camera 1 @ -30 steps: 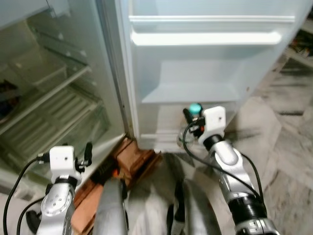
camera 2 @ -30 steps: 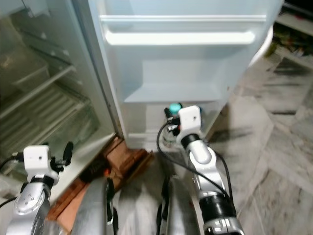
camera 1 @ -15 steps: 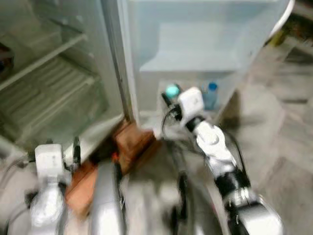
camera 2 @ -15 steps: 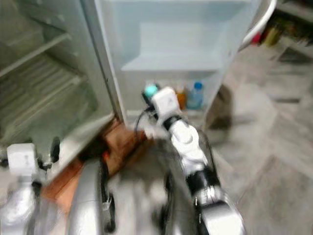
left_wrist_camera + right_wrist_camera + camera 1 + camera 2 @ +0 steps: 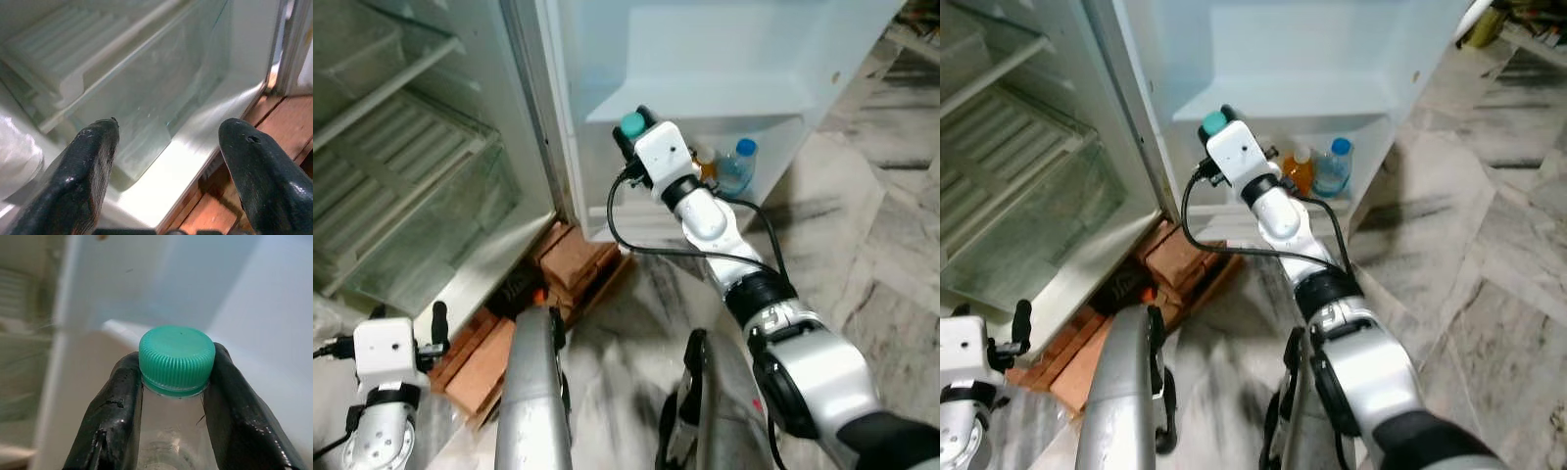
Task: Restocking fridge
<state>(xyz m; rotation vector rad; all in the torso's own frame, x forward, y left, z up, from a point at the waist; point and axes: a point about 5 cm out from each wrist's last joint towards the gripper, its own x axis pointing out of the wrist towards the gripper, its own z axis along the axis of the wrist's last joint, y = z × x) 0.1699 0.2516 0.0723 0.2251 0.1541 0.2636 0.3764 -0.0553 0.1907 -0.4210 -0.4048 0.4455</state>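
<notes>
Bright even daylight, soft shadows, slight blur at edges

Home kitchen: open fridge [image 5: 460,147], marble floor [image 5: 862,225]

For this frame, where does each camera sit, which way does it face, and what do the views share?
Left and right eye views: on the head, facing down at the open fridge door; both silver arms show.
Left wrist view: on the left wrist, along the open left gripper toward the crisper drawer.
Right wrist view: on the right wrist, along the right gripper clamping a green-capped bottle.
Shared: eye and right wrist views both show that bottle.
</notes>
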